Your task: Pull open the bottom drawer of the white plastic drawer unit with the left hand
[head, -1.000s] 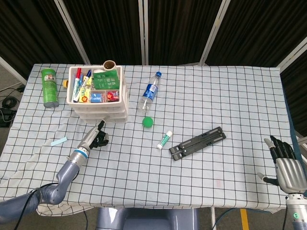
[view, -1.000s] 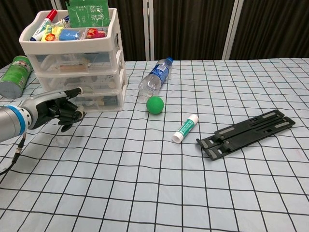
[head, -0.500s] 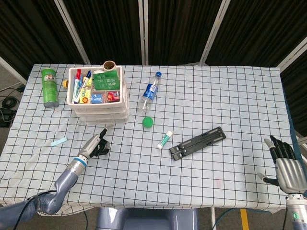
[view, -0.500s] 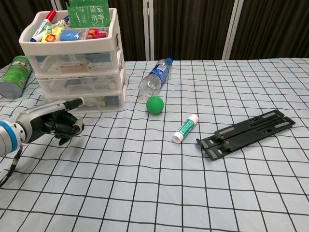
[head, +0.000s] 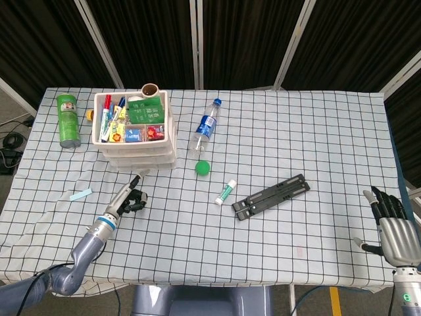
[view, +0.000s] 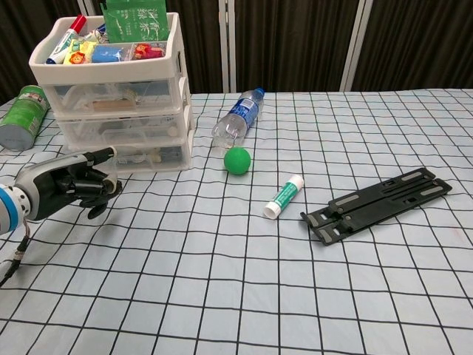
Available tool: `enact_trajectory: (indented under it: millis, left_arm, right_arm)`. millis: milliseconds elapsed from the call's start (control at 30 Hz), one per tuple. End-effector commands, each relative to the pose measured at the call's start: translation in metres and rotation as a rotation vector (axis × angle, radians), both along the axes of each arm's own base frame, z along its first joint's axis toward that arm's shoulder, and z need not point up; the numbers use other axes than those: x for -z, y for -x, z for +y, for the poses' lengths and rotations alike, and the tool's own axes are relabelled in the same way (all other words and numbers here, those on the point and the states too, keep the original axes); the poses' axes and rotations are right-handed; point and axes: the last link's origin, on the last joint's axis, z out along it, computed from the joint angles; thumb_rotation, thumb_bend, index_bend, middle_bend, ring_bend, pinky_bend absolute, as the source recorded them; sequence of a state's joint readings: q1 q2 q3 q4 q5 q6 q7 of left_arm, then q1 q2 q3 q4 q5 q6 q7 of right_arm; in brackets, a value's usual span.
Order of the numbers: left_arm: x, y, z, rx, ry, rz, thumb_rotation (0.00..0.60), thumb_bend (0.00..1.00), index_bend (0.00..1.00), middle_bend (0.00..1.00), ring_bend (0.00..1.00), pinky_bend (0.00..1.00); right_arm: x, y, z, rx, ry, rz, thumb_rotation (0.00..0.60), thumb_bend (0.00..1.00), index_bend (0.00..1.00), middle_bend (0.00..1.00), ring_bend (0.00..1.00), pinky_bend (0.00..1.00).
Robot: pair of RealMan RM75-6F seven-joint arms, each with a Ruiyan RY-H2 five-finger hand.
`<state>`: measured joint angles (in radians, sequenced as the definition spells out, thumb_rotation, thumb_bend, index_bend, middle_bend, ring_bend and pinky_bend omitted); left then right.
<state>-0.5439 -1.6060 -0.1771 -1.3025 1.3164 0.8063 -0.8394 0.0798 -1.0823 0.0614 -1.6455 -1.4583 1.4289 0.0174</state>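
Observation:
The white plastic drawer unit [head: 135,135] [view: 118,96] stands at the back left of the table, its top tray full of pens and small items. Its bottom drawer [view: 144,155] sits flush with the two drawers above it. My left hand [head: 129,199] [view: 70,188] hovers low over the cloth a short way in front of that drawer, touching nothing. One finger points toward the drawer front and the others are curled in, holding nothing. My right hand [head: 391,227] is off the table's near right corner, fingers spread and empty.
A green can [head: 68,120] [view: 18,126] stands left of the unit. A water bottle [head: 206,128] [view: 240,118], a green ball [head: 202,167] [view: 237,160], a glue stick [head: 225,191] [view: 284,197] and a black folding stand [head: 271,196] [view: 384,201] lie to the right. A blue paper slip [head: 81,194] lies near the left edge.
My left hand has drawn back from the bottom drawer's front toward the table's near left. The drawer looks unmoved. The right hand has stayed put.

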Motion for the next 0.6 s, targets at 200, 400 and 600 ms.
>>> enact_trajectory:
  millis: [200,400,600]
  left_arm:
    - [-0.005,-0.001,0.011,0.003,-0.026,-0.024,0.6,0.78,0.0,0.82,0.88,0.75]
    - [-0.003,-0.001,0.016,0.0,-0.02,-0.012,0.6,0.78,0.0,0.82,0.88,0.75]
    - [0.0,-0.002,0.019,-0.01,-0.012,-0.007,0.6,0.78,0.0,0.82,0.88,0.75]
  right_arm:
    - [0.001,0.001,-0.001,0.002,-0.003,0.002,0.6,0.02,0.0,0.0,0.0,0.0]
    - [0.001,0.001,-0.001,0.005,-0.002,0.002,0.6,0.02,0.0,0.0,0.0,0.0]
    - [0.001,0.001,-0.001,0.006,-0.003,0.002,0.6,0.02,0.0,0.0,0.0,0.0]
